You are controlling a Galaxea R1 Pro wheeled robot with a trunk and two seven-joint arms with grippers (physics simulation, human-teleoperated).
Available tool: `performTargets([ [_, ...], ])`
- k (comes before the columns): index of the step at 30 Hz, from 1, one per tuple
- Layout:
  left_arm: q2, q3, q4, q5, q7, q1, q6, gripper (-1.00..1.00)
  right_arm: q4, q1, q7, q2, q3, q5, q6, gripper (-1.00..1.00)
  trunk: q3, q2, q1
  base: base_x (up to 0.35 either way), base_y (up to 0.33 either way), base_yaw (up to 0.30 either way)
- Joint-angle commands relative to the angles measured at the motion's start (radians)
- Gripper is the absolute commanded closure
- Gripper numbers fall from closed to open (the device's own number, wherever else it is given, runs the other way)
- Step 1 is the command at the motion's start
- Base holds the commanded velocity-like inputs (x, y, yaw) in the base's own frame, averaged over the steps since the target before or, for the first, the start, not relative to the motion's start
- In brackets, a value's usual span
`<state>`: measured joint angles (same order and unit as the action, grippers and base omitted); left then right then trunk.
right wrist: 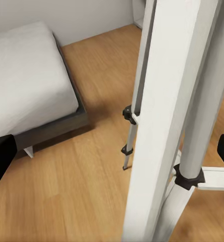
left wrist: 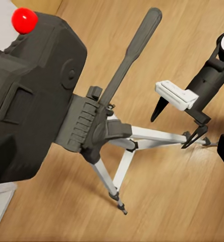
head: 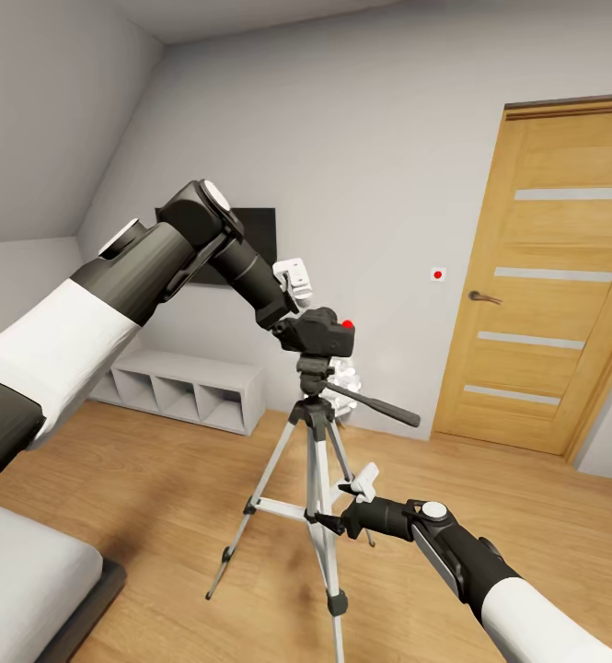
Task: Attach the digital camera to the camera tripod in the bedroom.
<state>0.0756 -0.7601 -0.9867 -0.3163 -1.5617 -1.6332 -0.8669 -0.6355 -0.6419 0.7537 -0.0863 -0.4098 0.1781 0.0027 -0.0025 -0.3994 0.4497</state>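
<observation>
Surroundings: a grey-walled bedroom with a sloped ceiling, an oak door (head: 536,276) with pale glass strips, a black TV (head: 250,235) on the wall, a low white shelf unit (head: 181,389) under it, and a white bed (head: 25,575) in a dark frame at the near left.
In the way: the left arm crosses in front of the TV; a white ball-cluster lamp (head: 345,379) stands behind the tripod head.
Floor: light wood planks (head: 158,497), smooth and bare around the tripod feet.
Tripod: the tripod (head: 317,479) stands upright mid-room, with thin silver-white legs, black clamps, a black head and a long black pan handle (head: 372,403) slanting down to the right.
Camera: the camera (head: 319,333) is small, black and boxy, with a round red button (head: 348,324) on top; it sits level on the tripod head.
Left gripper: the left gripper (head: 292,287) is at the camera's upper left side, touching it; the camera looms close in the left wrist view. I cannot tell whether its jaws clamp the camera.
Right gripper: the right gripper (head: 353,502) is low, beside the tripod's centre column at the brace; its two black fingers stand spread apart, jaws open around a leg, which runs between them in the right wrist view.
</observation>
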Motion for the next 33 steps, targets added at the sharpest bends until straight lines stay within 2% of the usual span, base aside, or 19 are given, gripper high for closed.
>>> performTargets([
  [1, 0.002, -0.001, -0.001, -0.009, -0.009, -0.001, -0.011, -1.00, 0.000, -0.001, 0.000, -0.001, -0.006, 0.009, 0.000, -1.00, 0.000, -0.001, 0.000, 0.000, 0.000, 0.000],
  [7, 0.013, 0.002, -0.001, -0.009, -0.009, -0.001, -0.011, -1.00, 0.000, -0.001, 0.000, -0.001, -0.006, 0.009, 0.000, -1.00, 0.000, -0.001, 0.000, 0.000, 0.000, 0.000],
  [10, 0.028, 0.008, -0.001, -0.009, -0.009, -0.001, -0.011, -1.00, 0.000, -0.001, 0.000, -0.001, -0.006, 0.009, 0.000, -1.00, 0.000, -0.001, 0.000, 0.000, 0.000, 0.000],
  [16, 0.071, 0.062, 0.000, -0.009, -0.009, -0.001, -0.010, -1.00, 0.000, -0.001, 0.000, -0.001, -0.006, 0.009, 0.000, -1.00, 0.000, -0.001, 0.000, 0.000, 0.000, 0.000],
  [21, 0.111, 0.150, 0.002, -0.009, -0.009, -0.001, -0.008, -1.00, 0.000, -0.001, 0.000, -0.001, -0.006, 0.009, 0.000, -1.00, 0.000, -0.001, 0.000, 0.000, 0.000, 0.000],
  [22, 0.142, 0.241, 0.004, -0.009, -0.009, -0.001, -0.006, -1.00, 0.000, -0.001, 0.000, -0.001, -0.006, 0.009, 0.000, -1.00, 0.000, -0.001, 0.000, 0.000, 0.000, 0.000],
  [25, 0.155, 0.288, 0.006, -0.009, -0.009, -0.001, -0.005, -1.00, 0.000, -0.001, 0.000, -0.001, -0.006, 0.009, 0.000, -1.00, 0.000, -0.001, 0.000, 0.000, 0.000, 0.000],
  [26, 0.167, 0.317, 0.007, -0.009, -0.009, -0.001, -0.005, -1.00, 0.000, -0.001, 0.000, -0.001, -0.006, 0.009, 0.000, -1.00, 0.000, -0.001, 0.000, 0.000, 0.000, 0.000],
  [28, 0.182, 0.344, 0.010, -0.009, -0.009, -0.001, -0.005, -1.00, 0.000, -0.001, 0.000, -0.001, -0.005, 0.009, -0.001, -1.00, 0.000, -0.001, 0.000, 0.000, 0.000, 0.000],
  [30, 0.219, 0.404, 0.028, -0.009, -0.009, -0.001, -0.005, -1.00, 0.000, -0.001, 0.001, -0.001, -0.005, 0.009, -0.001, -1.00, 0.000, -0.001, 0.000, 0.000, 0.000, 0.000],
  [33, 0.244, 0.433, 0.082, -0.009, -0.009, -0.001, -0.005, -1.00, 0.000, -0.001, 0.003, -0.001, -0.005, 0.010, -0.001, -1.00, 0.000, -0.001, 0.000, 0.000, 0.000, 0.000],
])
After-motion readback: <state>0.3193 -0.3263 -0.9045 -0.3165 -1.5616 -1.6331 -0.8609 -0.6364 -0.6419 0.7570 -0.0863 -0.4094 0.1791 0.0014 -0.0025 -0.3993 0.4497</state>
